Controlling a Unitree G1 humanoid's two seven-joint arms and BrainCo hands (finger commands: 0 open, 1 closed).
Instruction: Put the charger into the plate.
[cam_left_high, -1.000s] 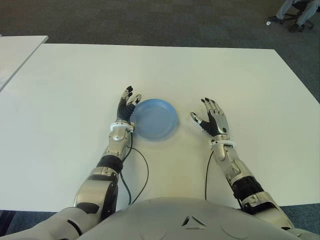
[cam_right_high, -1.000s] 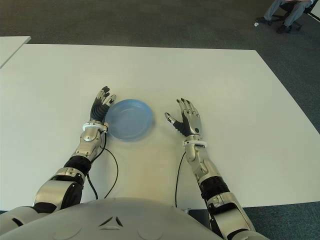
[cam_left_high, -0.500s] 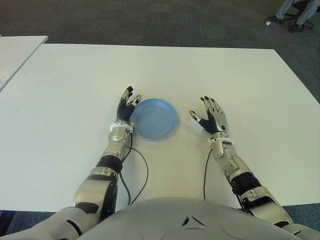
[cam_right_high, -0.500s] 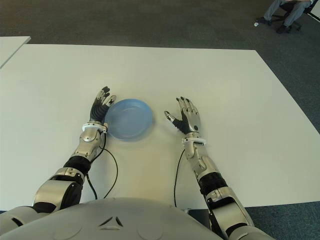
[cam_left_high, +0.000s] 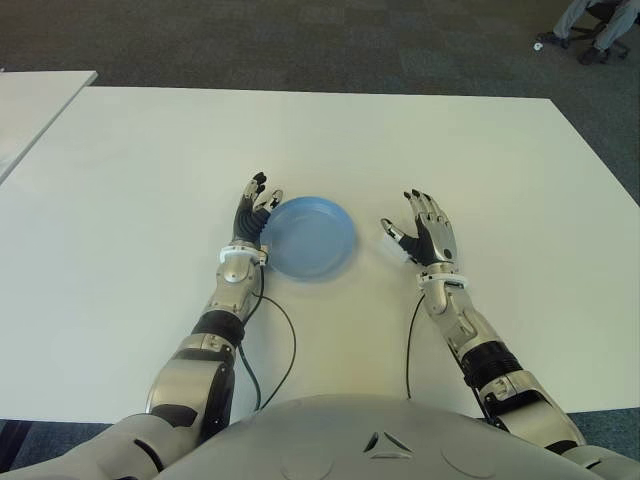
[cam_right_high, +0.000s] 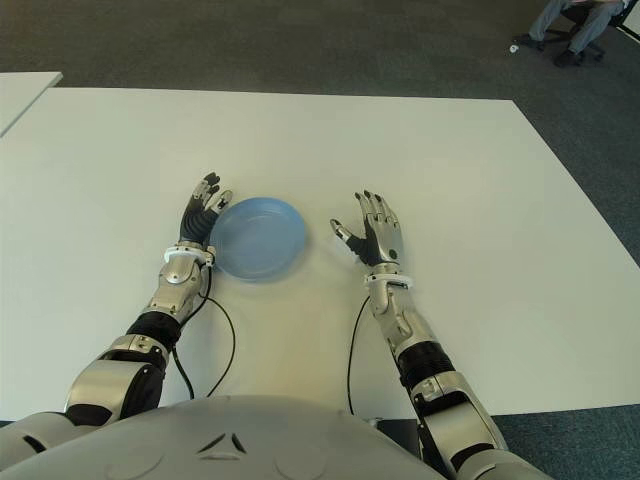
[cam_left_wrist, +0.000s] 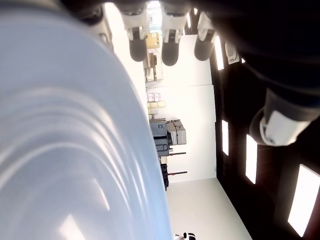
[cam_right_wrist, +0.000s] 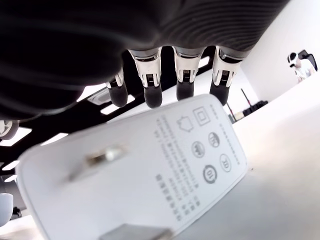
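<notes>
Your right robot hand (cam_left_high: 424, 232) has crept slightly toward the far counter (cam_left_high: 130, 180) edge. Its fingers are spread over the charger (cam_right_wrist: 135, 175), which lies under its palm, just right of the plate (cam_left_high: 308, 237); your left robot hand (cam_left_high: 252, 212), also spread, touches the plate's left rim.

left hand (cam_left_high: 254, 212) open, right hand (cam_left_high: 428, 236) open

white charger (cam_right_wrist: 150, 175) close up, metal prongs showing, right hand's fingers (cam_right_wrist: 151, 80) extended beyond it
</notes>
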